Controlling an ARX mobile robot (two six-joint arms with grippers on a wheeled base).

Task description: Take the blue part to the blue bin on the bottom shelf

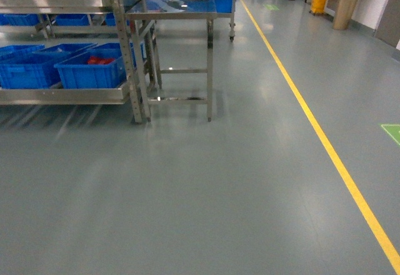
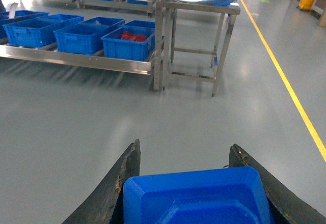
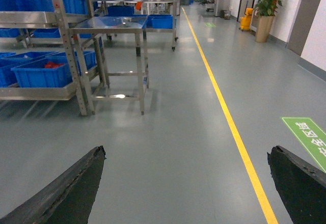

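In the left wrist view my left gripper [image 2: 185, 145] is shut on the blue part [image 2: 196, 196], a blue plastic block with bevelled edges wedged between both black fingers. The bottom shelf [image 2: 76, 58] of the steel rack lies ahead to the left and carries several blue bins [image 2: 81, 36]. The bin nearest the upright [image 2: 128, 43] holds red parts. The head view shows the same shelf rail [image 1: 62, 95] and bins [image 1: 90, 70] at upper left, with no gripper in that view. My right gripper [image 3: 187, 151] is open over bare floor, nothing between its fingers.
A steel table [image 1: 178, 12] with a blue-tinted top stands just right of the rack's upright [image 1: 132, 69]. A yellow floor line [image 1: 312, 119] runs along the right, with a green marking [image 1: 392, 131] beyond it. A potted plant [image 1: 345, 3] stands far right. Grey floor stretches ahead.
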